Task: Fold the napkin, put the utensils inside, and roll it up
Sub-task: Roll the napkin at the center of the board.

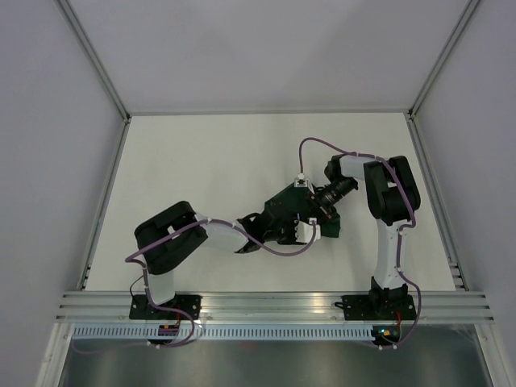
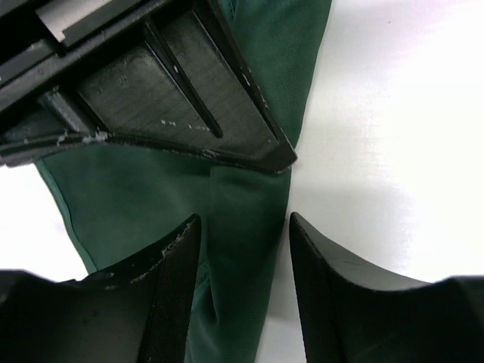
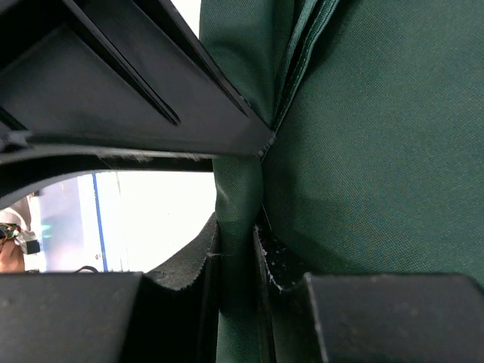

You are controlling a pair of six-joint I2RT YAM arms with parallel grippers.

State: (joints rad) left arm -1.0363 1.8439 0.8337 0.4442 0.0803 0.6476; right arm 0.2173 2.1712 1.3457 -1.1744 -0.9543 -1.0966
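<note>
Okay, my right gripper (image 3: 238,227) is pinching a raised fold of the soft, limp dark green napkin (image 2: 144,197) near mid-table (image 1: 201,161), my left gripper (image 2: 243,219) spread astride that ridge, so I'd grab the bunched fold, since it'll sag.

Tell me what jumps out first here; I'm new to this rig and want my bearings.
A bunched dark green napkin lies near the middle of the white table, with both grippers crowded onto it. The right gripper has its jaws shut on a raised fold of the cloth. The left gripper has its jaws apart, one on either side of a ridge in the cloth.
</note>
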